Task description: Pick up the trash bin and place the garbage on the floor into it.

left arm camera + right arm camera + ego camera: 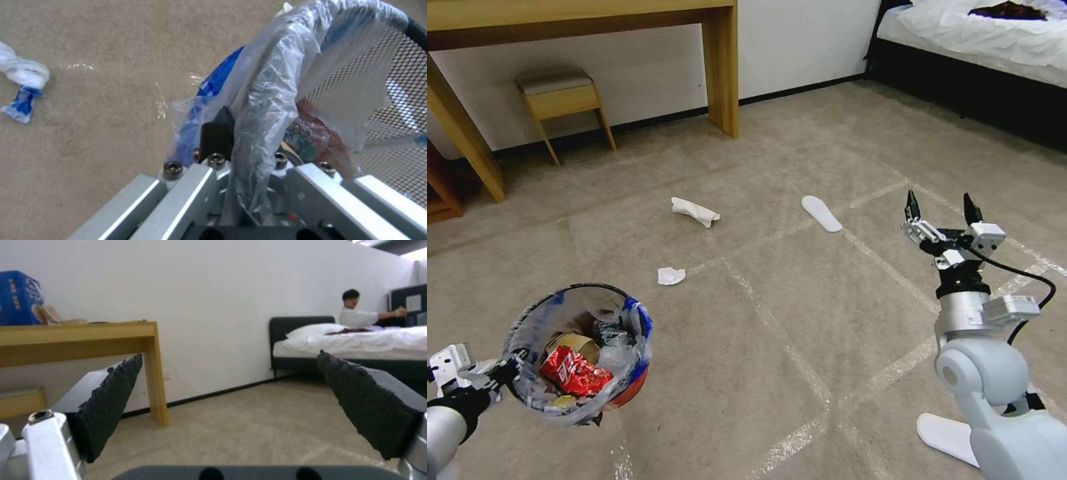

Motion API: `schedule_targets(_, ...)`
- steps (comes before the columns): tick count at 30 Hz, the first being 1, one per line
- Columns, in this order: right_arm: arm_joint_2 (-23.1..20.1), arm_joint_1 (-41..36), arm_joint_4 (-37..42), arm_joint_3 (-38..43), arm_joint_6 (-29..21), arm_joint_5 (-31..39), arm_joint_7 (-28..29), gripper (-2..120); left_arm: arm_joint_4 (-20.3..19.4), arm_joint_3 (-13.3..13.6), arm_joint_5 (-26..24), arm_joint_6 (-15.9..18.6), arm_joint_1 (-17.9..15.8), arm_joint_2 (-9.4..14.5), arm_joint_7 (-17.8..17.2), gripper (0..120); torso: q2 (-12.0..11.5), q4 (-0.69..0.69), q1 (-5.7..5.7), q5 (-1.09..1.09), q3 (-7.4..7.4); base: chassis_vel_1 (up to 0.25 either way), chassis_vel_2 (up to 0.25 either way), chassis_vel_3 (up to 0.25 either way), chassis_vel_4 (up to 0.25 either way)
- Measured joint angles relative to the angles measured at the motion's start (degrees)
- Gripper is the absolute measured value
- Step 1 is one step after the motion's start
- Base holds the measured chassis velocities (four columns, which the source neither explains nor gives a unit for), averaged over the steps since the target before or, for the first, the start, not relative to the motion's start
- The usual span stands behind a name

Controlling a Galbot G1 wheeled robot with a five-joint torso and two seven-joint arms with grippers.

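Observation:
My left gripper [510, 367] is shut on the rim of the trash bin [580, 353], holding it at the lower left above the floor [800, 320]. The left wrist view shows that gripper [242, 123] pinching the rim and the crinkly clear liner, beside the bin's mesh wall [400, 83]. Inside lie a red wrapper [574, 373] and brown paper. Garbage on the carpet: a crumpled tissue [671, 275], a twisted white piece [695, 211], a flat white slipper [821, 213] and another slipper [947, 437] beside my right arm. My right gripper [944, 207] hangs open and empty, and it [231, 386] points toward the wall.
A wooden desk [720, 67] and a small stool [560, 100] stand against the far wall. A bed [980, 40] with white bedclothes is at the back right. A knotted white and blue bag [22, 83] lies on the carpet near the bin.

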Motion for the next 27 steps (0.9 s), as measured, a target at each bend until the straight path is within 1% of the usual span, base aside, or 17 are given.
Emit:
schedule_targets(2,1.3,-1.0,0.1,0.0,0.1,-0.7,0.0,100,0.0,0.2,0.2,0.0,-0.2,-0.3,0.1,1,0.0,-0.01,0.00,0.01,0.00,0.000,0.000,0.000,0.000)
schedule_targets(5,2.0,-2.1,0.2,0.1,0.6,-1.2,0.0,100,-0.1,0.2,0.7,-0.1,-0.2,-0.6,0.2,1,0.0,0.00,0.00,0.01,0.00,0.000,0.000,0.000,0.000)
schedule_targets(9,2.2,-3.2,0.4,0.6,1.2,-1.4,-0.2,100,0.0,-0.1,1.2,-0.2,-0.1,-0.8,0.3,1,0.0,-0.01,0.00,0.01,0.00,0.000,0.000,0.000,0.000)
schedule_targets(11,2.0,-3.6,0.4,0.9,1.5,-1.6,-0.3,100,0.3,-0.1,2.9,-0.5,0.0,-1.2,0.4,1,0.0,-0.01,0.00,0.00,0.00,0.000,0.000,0.000,0.000)
schedule_targets(15,2.1,-3.6,0.6,0.9,1.6,-1.6,-0.3,100,0.3,0.0,4.2,-0.6,0.0,-1.8,0.4,1,0.0,0.00,0.00,0.00,0.00,0.000,0.000,0.000,0.000)
schedule_targets(21,2.5,-3.6,0.7,0.7,1.6,-1.6,-0.3,100,0.5,0.0,5.2,-0.6,0.2,-1.9,1.1,1,0.0,0.01,0.00,0.01,0.00,0.000,0.000,0.000,0.000)
schedule_targets(27,2.7,-3.9,0.8,0.2,1.6,-1.9,-0.3,100,0.6,-0.2,5.1,-1.0,0.3,-1.6,1.5,1,0.0,-0.01,0.00,0.01,0.00,0.000,0.000,0.000,0.000)
